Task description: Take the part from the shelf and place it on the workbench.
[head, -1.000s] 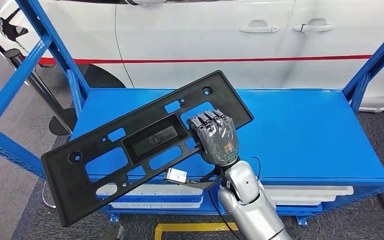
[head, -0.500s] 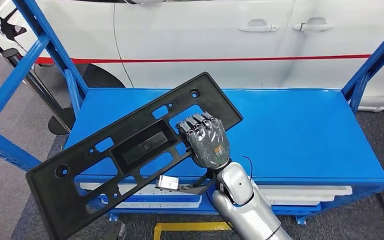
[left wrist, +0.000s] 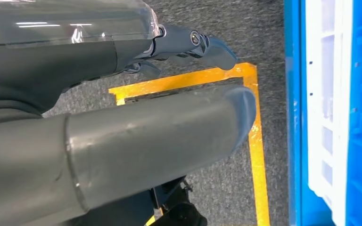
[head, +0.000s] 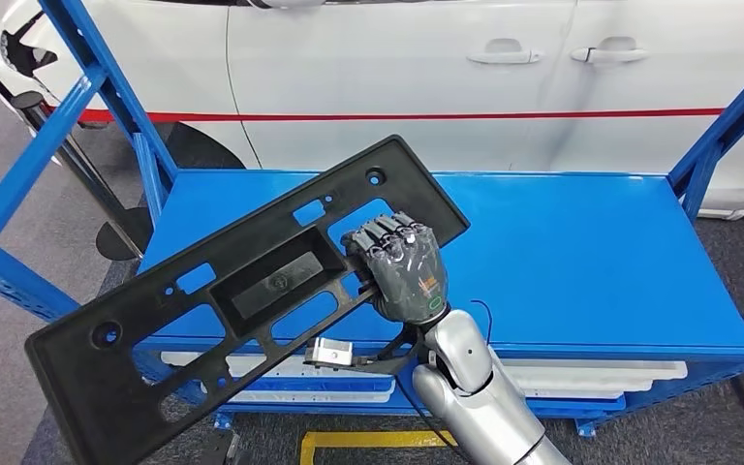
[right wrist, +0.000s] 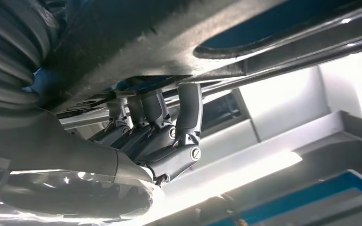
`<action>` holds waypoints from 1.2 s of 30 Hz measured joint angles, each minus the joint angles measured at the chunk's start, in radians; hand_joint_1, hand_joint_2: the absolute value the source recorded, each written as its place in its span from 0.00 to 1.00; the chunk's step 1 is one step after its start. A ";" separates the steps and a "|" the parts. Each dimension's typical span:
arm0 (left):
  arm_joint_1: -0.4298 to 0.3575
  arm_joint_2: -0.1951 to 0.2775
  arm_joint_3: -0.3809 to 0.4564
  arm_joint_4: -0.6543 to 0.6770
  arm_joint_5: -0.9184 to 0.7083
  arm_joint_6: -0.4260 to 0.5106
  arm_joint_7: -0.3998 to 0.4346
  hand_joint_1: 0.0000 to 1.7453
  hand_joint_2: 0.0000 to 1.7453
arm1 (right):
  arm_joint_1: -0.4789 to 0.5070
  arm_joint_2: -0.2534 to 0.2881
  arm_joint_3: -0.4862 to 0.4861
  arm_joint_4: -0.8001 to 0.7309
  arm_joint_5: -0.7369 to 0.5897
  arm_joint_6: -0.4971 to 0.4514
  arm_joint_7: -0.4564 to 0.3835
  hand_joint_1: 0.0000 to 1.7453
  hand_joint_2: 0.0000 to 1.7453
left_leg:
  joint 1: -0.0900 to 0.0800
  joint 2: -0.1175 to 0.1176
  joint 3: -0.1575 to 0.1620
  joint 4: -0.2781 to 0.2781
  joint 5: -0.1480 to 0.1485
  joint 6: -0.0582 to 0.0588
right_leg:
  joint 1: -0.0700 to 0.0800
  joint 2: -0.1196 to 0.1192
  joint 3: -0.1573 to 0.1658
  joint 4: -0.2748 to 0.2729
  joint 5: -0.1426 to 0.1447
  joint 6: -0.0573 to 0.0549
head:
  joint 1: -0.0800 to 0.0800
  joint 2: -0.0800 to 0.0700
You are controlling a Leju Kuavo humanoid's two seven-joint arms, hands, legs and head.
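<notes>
While the right hand [head: 402, 274] grips the part [head: 242, 291] through a cutout near its 2 o'clock end, the long axis runs 8 to 2, so most of it hangs out toward 8, clear of the shelf [head: 581, 262]. Left hand [left wrist: 122, 108] hangs low, fingers apart, holding nothing.

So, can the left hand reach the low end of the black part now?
Probably yes. The left hand hangs open over the floor, and nothing shows around the low end of the part, which the right hand grips.
</notes>
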 joint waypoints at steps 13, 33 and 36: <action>-0.004 -0.001 -0.001 0.000 0.003 -0.009 0.017 0.00 0.00 | 0.006 -0.005 0.020 -0.027 -0.017 0.000 0.018 1.00 1.00 | 0.007 0.002 0.074 0.023 -0.087 -0.020 | -0.002 -0.007 -0.056 -0.006 0.061 -0.019 | -0.001 0.000; -0.007 -0.006 -0.003 0.000 0.003 -0.012 0.019 0.00 0.00 | 0.011 -0.022 0.020 -0.043 -0.011 0.000 0.027 1.00 1.00 | -0.001 0.013 -0.018 -0.025 0.029 0.026 | -0.005 -0.003 -0.078 0.235 -0.089 0.023 | 0.001 0.000; -0.007 -0.006 -0.003 0.000 0.005 -0.014 0.017 0.00 0.00 | 0.008 -0.023 0.023 -0.046 -0.002 0.000 0.033 1.00 1.00 | -0.002 0.009 -0.053 -0.004 0.044 0.007 | -0.002 -0.004 0.047 0.053 -0.052 0.005 | 0.001 0.000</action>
